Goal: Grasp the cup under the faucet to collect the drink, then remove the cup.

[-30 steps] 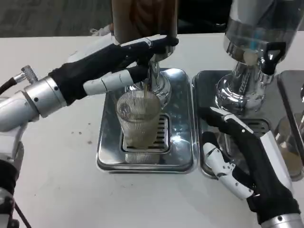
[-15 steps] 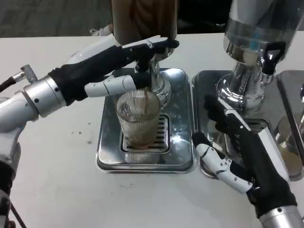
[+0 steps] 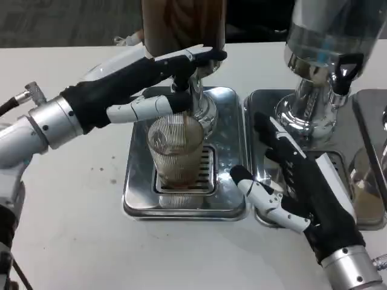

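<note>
Beside the cup (image 3: 176,151), the right robot hand (image 3: 296,193) had moved closer, fingers spread and empty; the left robot hand (image 3: 145,84) seemingly pressed the faucet (image 3: 195,90).

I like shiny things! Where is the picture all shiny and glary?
In the head view, bright glare spots sit on the metal drip tray and the second dispenser's chrome base; the ribbed cup glints softly; the dark tank above looks slightly blurred.

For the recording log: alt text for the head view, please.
A ribbed clear cup stands on a steel drip tray under a dispenser faucet, which the left hand holds. The right hand hovers open beside the tray.
</note>
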Available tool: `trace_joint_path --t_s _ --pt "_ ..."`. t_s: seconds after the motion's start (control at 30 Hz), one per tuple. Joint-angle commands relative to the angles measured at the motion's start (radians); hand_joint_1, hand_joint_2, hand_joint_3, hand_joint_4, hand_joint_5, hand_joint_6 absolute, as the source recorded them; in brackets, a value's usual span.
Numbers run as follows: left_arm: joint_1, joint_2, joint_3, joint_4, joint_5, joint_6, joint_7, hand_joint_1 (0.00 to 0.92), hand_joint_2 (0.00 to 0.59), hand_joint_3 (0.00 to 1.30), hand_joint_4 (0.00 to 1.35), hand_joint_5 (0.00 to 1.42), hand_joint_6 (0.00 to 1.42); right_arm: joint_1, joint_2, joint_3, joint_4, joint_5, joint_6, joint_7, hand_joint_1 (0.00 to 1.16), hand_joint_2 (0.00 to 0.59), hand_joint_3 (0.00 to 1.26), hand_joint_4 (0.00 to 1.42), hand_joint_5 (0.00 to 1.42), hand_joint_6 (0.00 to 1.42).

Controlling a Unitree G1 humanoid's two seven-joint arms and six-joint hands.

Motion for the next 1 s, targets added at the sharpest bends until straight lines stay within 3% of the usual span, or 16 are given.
trace_joint_path --t_s 0.03,1.0 --pt "0.04 0.013 -0.016 0.007 0.032 0.012 -0.015 0.0 0.051 0.14 0.03 0.07 0.02 -0.026 0.011 0.003 0.035 0.013 0.0 0.007 0.6 0.27 0.09 0.08 0.06 0.08" --pt "0.063 0.024 -0.008 -0.027 0.022 0.024 -0.011 0.0 0.05 0.14 0.03 0.07 0.04 -0.21 0.043 0.008 0.243 0.042 -0.019 0.034 0.6 0.292 0.1 0.07 0.06 0.06"
